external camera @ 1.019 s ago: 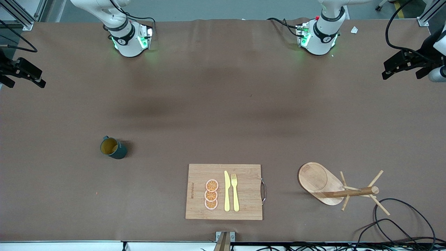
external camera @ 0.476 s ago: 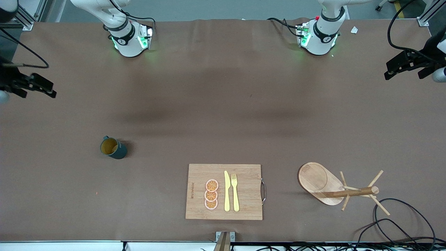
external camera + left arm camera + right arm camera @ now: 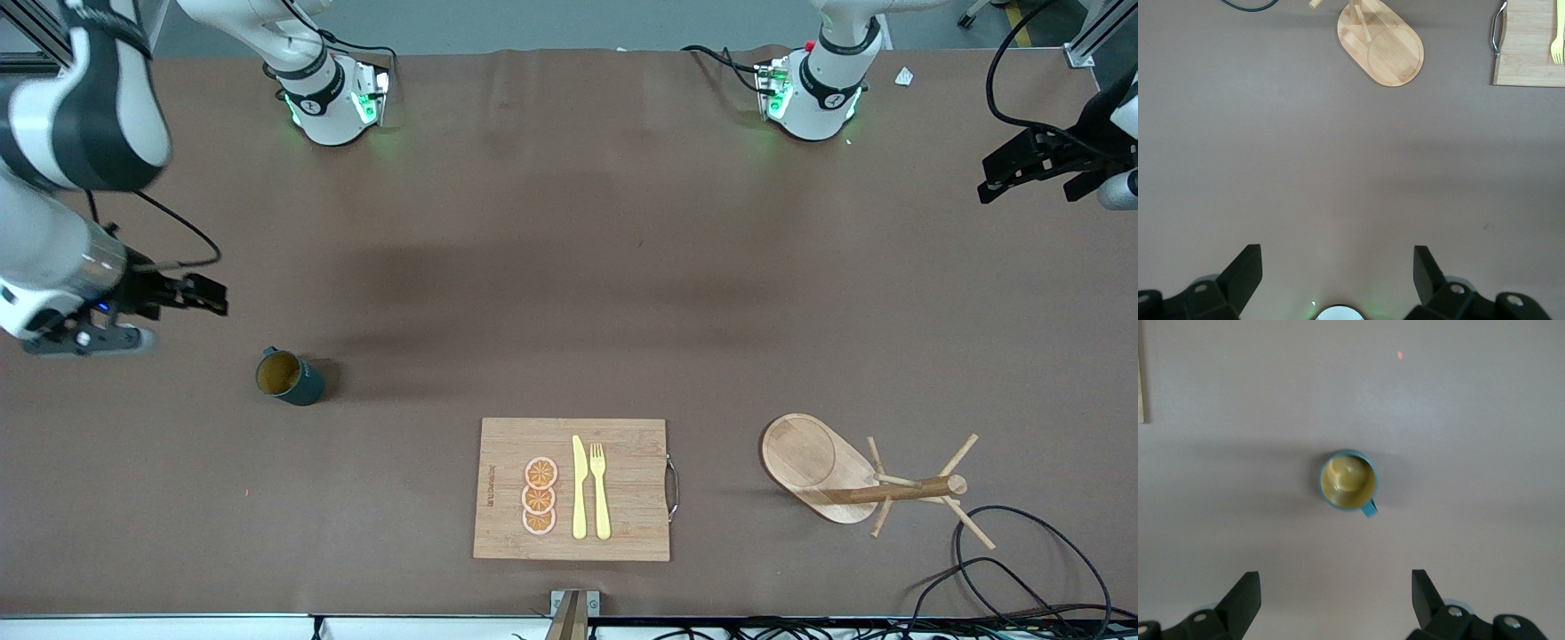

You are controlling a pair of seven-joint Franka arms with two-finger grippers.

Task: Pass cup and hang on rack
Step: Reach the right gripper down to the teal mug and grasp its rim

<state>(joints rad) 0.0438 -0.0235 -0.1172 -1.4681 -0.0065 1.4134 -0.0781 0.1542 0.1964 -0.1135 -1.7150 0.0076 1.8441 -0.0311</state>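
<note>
The dark teal cup (image 3: 289,377) stands upright on the brown table toward the right arm's end, its tan inside showing. In the right wrist view the cup (image 3: 1349,481) shows its small handle. My right gripper (image 3: 216,300) hangs open and empty over bare table close to the cup; its fingers (image 3: 1333,580) are spread wide. The wooden rack (image 3: 853,480) stands toward the left arm's end, near the front edge, and the rack (image 3: 1381,43) also appears in the left wrist view. My left gripper (image 3: 989,182) waits open over that end of the table, its jaws (image 3: 1338,257) empty.
A bamboo cutting board (image 3: 631,462) with orange slices (image 3: 540,496), a yellow knife (image 3: 579,487) and a fork (image 3: 601,489) lies between cup and rack, near the front edge. Black cables (image 3: 1022,569) curl beside the rack.
My right arm has swung in from the table's end, bringing its gripper over the table close to the cup. The left gripper has barely moved. Cup and rack are unmoved.
</note>
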